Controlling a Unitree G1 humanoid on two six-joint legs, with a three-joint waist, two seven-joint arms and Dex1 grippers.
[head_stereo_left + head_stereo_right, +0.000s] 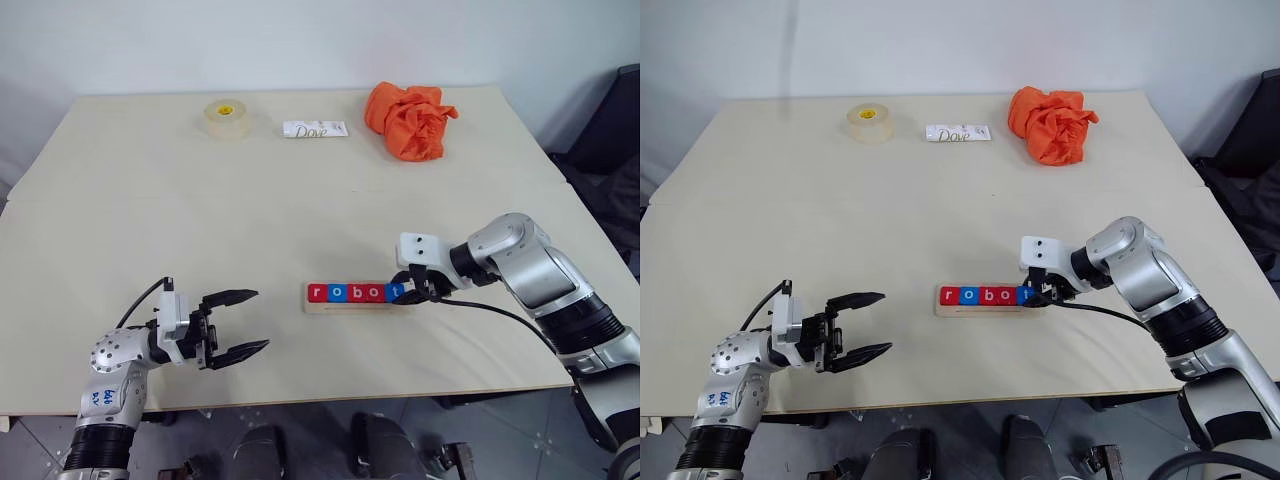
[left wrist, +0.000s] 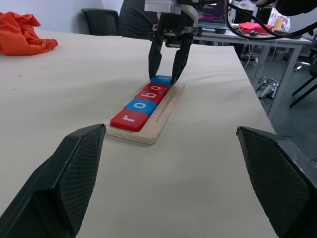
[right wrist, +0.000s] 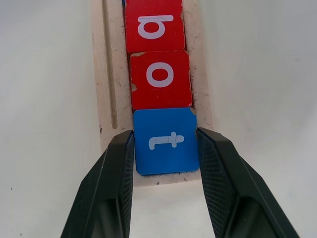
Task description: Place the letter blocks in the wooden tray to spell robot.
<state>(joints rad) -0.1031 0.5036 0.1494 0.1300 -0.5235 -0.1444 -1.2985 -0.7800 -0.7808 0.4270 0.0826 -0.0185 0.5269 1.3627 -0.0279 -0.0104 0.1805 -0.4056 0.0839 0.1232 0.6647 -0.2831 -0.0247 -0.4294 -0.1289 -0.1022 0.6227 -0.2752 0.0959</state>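
Five letter blocks [image 1: 350, 292] lie in a row in the wooden tray [image 1: 352, 307] near the table's front, reading r, o, b, o, t. My right gripper [image 1: 407, 293] is at the tray's right end, shut on the blue t block [image 3: 166, 141], one finger [image 3: 116, 173] on each side. The t block lies flat in the tray against the red o block [image 3: 161, 79]. My left gripper [image 1: 240, 322] is open and holds nothing, left of the tray and pointing toward it.
At the back of the table are a roll of tape [image 1: 226, 118], a white Dove packet [image 1: 315, 129] and a crumpled orange cloth [image 1: 410, 120]. The table's front edge [image 1: 330, 398] runs some way below the tray.
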